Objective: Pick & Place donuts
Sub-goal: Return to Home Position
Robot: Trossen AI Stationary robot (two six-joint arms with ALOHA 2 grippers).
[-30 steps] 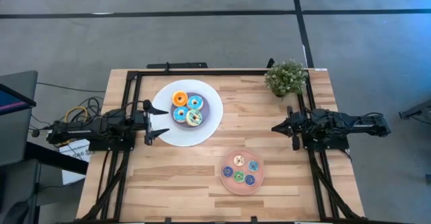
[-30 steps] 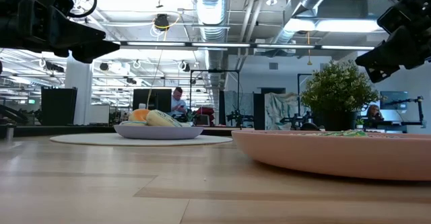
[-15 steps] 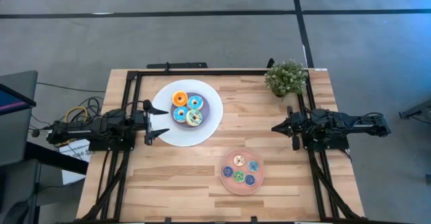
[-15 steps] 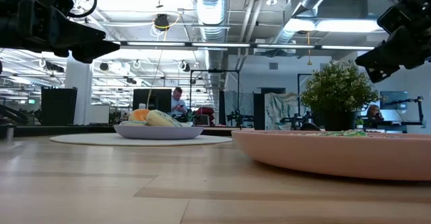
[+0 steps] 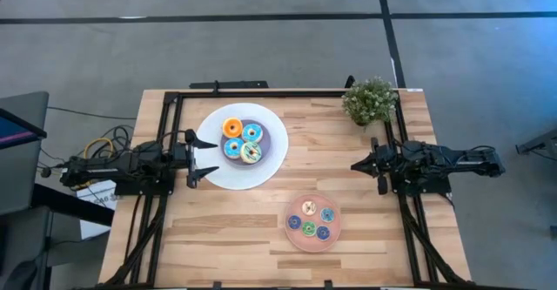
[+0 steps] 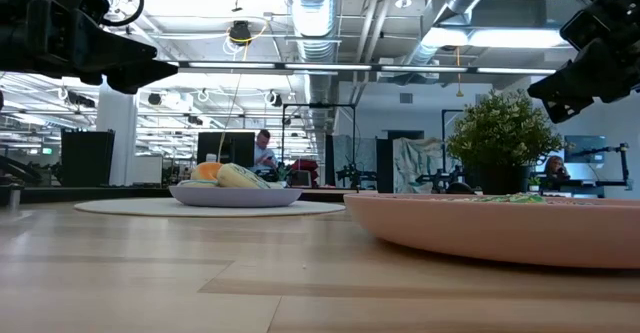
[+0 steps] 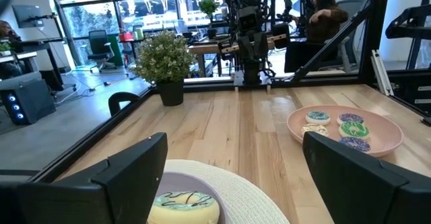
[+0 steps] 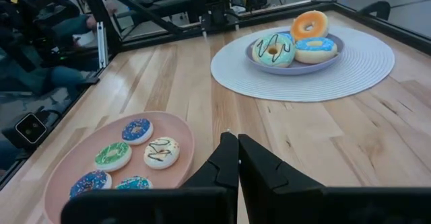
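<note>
Took potted plant (image 5: pixel 370 101), at table's far corner on right arm's side, as reference.

Counted four larger donuts: orange donut (image 5: pixel 231 127), blue donut (image 5: pixel 252 132), second blue donut (image 5: pixel 233 147), cream-green donut (image 5: pixel 251 153). Found all four close together on lilac plate (image 8: pixel 296 68), set in middle of white round mat (image 5: pixel 277 164), well apart from plant toward left arm's side.

Counted five mini donuts (image 5: pixel 309 229) lying flat on pink plate (image 5: pixel 300 243), well apart from plant, toward table's near edge and its middle.

Logged left gripper (image 5: pixel 216 157) beyond mat from plant, raised over mat's rim, with jaws spread wide and nothing between them.

Logged right gripper (image 5: pixel 355 165) near plant, on its near-edge side, raised off table, with jaws pressed together and empty, pointing away from plant toward mat.

Spotted a person (image 6: pixel 265 151) seated in room behind table.
</note>
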